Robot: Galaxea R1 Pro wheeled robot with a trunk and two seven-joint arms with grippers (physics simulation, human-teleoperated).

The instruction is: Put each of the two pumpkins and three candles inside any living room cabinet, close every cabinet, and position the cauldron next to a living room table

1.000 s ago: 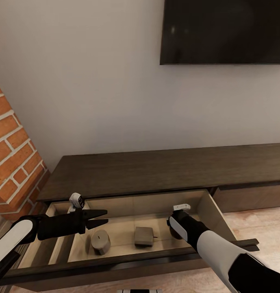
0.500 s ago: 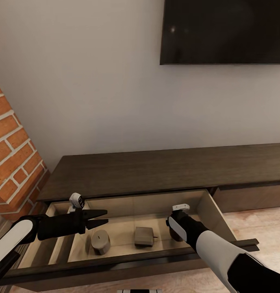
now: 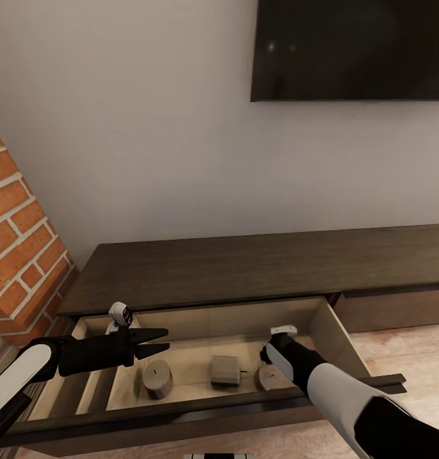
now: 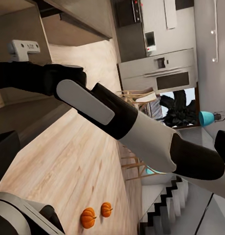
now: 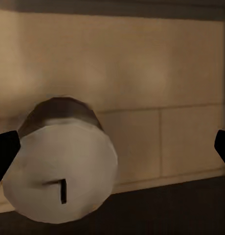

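1. Pale wood lines the open drawer [image 3: 327,328] of the cabinet [image 3: 244,268], low in the head view.
2. Right gripper [image 5: 112,147] fingers spread wide, a candle [image 5: 63,161] lying loose between them.
3. Left gripper [image 3: 157,342] fingers spread wide, empty, over the drawer's left.
4. Two more candles [image 3: 158,377] [image 3: 226,370] lie mid-drawer.
5. Two pumpkins [image 4: 88,218] [image 4: 106,209] sit on the floor [image 4: 68,161], bottom of the left wrist view.

3 candles [image 3: 226,370] in open cabinet [image 3: 244,268] drawer; 2 pumpkins [image 4: 96,214] on floor.
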